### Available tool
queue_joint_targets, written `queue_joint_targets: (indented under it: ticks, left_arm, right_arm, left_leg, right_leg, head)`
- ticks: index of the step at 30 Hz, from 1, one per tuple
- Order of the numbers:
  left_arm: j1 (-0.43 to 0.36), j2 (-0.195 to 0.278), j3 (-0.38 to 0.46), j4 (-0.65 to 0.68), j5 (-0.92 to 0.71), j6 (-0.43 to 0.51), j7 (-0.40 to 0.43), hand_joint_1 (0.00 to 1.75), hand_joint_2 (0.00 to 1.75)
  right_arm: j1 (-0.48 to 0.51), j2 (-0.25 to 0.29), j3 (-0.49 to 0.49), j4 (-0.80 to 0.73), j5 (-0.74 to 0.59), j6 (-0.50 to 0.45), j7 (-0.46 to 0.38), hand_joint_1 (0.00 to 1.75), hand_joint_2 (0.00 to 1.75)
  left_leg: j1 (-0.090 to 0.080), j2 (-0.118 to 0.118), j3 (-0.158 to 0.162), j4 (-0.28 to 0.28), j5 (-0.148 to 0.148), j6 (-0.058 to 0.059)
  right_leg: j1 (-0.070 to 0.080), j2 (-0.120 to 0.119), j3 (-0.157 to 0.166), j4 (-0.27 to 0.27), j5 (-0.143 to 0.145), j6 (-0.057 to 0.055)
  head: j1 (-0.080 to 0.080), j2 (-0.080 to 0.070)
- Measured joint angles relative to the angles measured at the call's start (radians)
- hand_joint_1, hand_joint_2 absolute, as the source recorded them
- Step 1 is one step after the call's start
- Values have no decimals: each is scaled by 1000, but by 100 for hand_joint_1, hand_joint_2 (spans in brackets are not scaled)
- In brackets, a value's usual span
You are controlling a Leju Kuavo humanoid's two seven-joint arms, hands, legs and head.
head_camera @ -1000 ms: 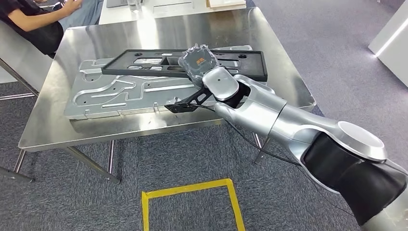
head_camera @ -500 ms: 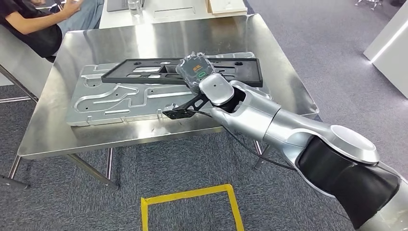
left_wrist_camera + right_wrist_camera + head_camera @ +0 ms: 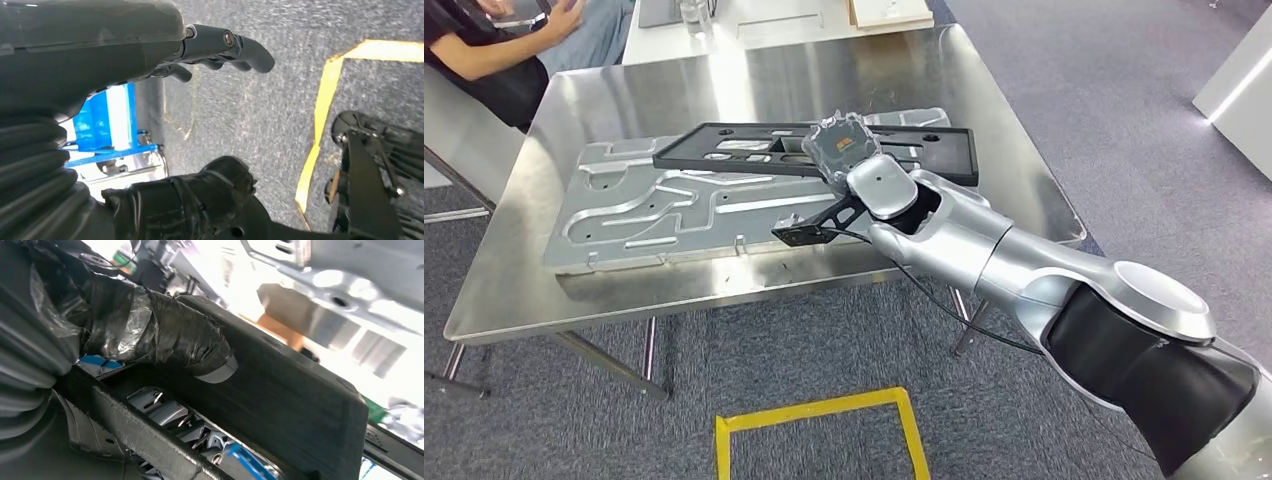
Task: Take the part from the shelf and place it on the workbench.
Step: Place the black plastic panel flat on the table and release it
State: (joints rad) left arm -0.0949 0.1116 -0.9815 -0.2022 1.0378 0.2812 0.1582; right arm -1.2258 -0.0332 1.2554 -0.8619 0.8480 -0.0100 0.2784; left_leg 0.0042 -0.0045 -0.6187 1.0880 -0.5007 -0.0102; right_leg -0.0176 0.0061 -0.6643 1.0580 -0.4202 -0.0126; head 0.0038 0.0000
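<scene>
Head view: one right hand (image 3: 844, 150) is gripping one flat black frame (image 3: 754, 150), a long rectangular part with cutouts, held above one ribbed silver plate (image 3: 654, 210) on one steel bench (image 3: 754, 80). A person (image 3: 494, 50) is sitting beyond.

Left wrist view: the left hand (image 3: 220, 47) is hanging over grey carpet (image 3: 250, 115) with fingers open, holding nothing.

Right wrist view: the taped thumb (image 3: 170, 340) is pressing on the frame's matte edge.

The right arm (image 3: 1024, 265) is showing smooth silver shells, a round silver cap at each joint, a black sleeve near the shoulder, and a thin black cable trailing underneath. The right robot hand (image 3: 839, 145) is wearing clear plastic wrap.
</scene>
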Motion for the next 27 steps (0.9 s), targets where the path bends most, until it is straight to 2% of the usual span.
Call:
queue_joint_targets:
  ticks: [1, 3, 4, 5, 6, 7, 9, 10, 12, 14, 15, 16, 18, 19, 20, 21, 23, 24, 25, 27]
  left_arm:
    - [0, 1, 0, 0, 0, 0, 0, 0, 175]
    - [0, 2, 0, 0, 0, 1, 0, 0, 175]
    - [1, 3, 0, 0, 1, 2, 0, 0, 175]
    - [1, 3, -1, 0, 2, 2, 0, 0, 175]
    - [2, 3, -1, 0, 2, 2, 0, 0, 175]
    - [2, 3, -1, 0, 3, 2, 0, 0, 175]
    - [3, 6, -1, 0, 3, 3, 0, 0, 175]
    - [2, 7, -1, 1, 3, 3, 0, 0, 175]
    - [-1, 9, -2, 1, 2, 2, -3, 0, 175]
    - [-1, 10, -2, 1, 1, 1, -7, 0, 175]
    - [0, 11, -2, 1, 1, 0, -9, 0, 175]
    - [1, 11, -2, 1, 1, 0, -10, 0, 175]
    - [0, 11, -2, 1, 1, -1, -10, 0, 175]
    - [-1, 11, -2, 1, 1, -2, -10, 0, 175]
    - [-1, 11, -3, 1, 1, -1, -10, 0, 175]
    - [-1, 11, -3, 1, 1, -1, -9, 0, 175]
    - [0, 11, -3, 1, 1, 0, -6, 0, 175]
    - [0, 11, -3, 1, 2, 1, -4, 0, 175]
    - [-1, 11, -3, 1, 2, 2, -2, 0, 175]
    - [-1, 12, -3, 1, 4, 3, 0, 0, 175]
  right_arm:
    - [0, 0, 0, 0, 0, 0, 1, 175, 175]
    - [3, 0, 0, 1, 0, 0, 3, 175, 175]
    - [6, 0, 0, 2, 0, 0, 3, 175, 175]
    - [9, -1, 0, 3, 0, 0, 3, 175, 175]
    - [12, -1, 0, 3, 0, 0, 3, 175, 175]
    - [13, -1, 0, 3, 0, 0, 3, 175, 175]
    - [11, -2, 0, 4, 0, 0, 3, 175, 175]
    - [10, -2, 0, 4, 0, 0, 3, 175, 175]
    - [10, -1, 0, 5, 0, 0, -1, 175, 175]
    - [12, 0, 0, 6, 0, 0, -7, 175, 175]
    - [12, 1, 0, 7, 1, 0, -10, 175, 175]
    - [11, 1, 0, 8, 1, -1, -13, 175, 175]
    - [14, 1, 1, 12, 2, -1, -17, 175, 175]
    - [19, 1, 2, 15, 2, -2, -18, 175, 175]
    - [25, 1, 2, 17, 2, -2, -21, 175, 175]
    - [30, 2, 2, 19, 2, -2, -23, 175, 175]
    - [33, 3, 3, 24, 2, -2, -27, 175, 175]
    - [32, 5, 3, 26, 2, -3, -28, 175, 175]
    - [32, 8, 3, 28, 2, -4, -30, 175, 175]
    - [34, 12, 3, 32, 2, -5, -33, 175, 175]
  left_leg:
    - [1, 0, -24, 50, -23, -5]
    - [2, 0, -94, 174, -66, -10]
    - [2, 0, -122, 214, -69, -10]
    - [2, 0, -134, 218, -52, -8]
    - [2, 0, -125, 183, -17, -4]
    - [0, 0, -101, 116, 29, 4]
    - [-7, 0, -45, -7, 82, 19]
    - [-12, 0, -28, -42, 89, 26]
    - [-19, -1, -14, -64, 82, 33]
    - [-12, 1, 5, -86, 84, 38]
    - [-9, 2, 16, -98, 86, 40]
    - [-5, 3, 26, -106, 87, 42]
    - [-6, 4, 33, -107, 80, 48]
    - [-6, 4, 36, -105, 75, 49]
    - [-4, 3, 40, -102, 69, 48]
    - [-3, 1, 44, -97, 62, 46]
    - [0, -3, 51, -82, 43, 38]
    - [-1, -4, 51, -71, 32, 32]
    - [-2, -4, 49, -63, 24, 26]
    - [-4, -5, 48, -59, 16, 16]
  right_leg:
    - [0, 1, 4, -1, -2, -4]
    - [2, 4, 9, -1, -7, -9]
    - [4, 5, 13, -1, -11, -10]
    - [6, 7, 18, -1, -14, -10]
    - [8, 8, 24, -1, -19, -10]
    - [9, 8, 32, -1, -24, -10]
    - [11, 9, 45, -6, -31, -7]
    - [10, 9, 48, -9, -32, -3]
    - [9, 9, 52, -17, -33, 7]
    - [10, 8, 55, -13, -40, 18]
    - [11, 6, 46, 10, -53, 22]
    - [11, 5, 24, 54, -73, 25]
    - [9, 3, -48, 180, -117, 29]
    - [7, 3, -80, 227, -125, 31]
    - [5, 2, -98, 243, -115, 34]
    - [2, 1, -95, 218, -86, 37]
    - [-3, -3, -47, 96, -13, 40]
    - [-3, -3, -22, 42, 7, 38]
    - [-2, -4, -7, 10, 13, 33]
    - [3, -1, 1, -2, 5, 19]
  head:
    - [-1, 0]
    - [-2, 0]
    - [-2, 0]
    - [-2, 0]
    - [-2, 0]
    - [-2, 0]
    - [-1, 0]
    - [-1, 0]
    - [-2, 0]
    - [0, 0]
    - [1, 0]
    - [2, 0]
    - [2, 0]
    - [2, 0]
    - [2, 0]
    - [2, 0]
    - [2, 0]
    - [2, 0]
    - [2, 0]
    - [2, 0]
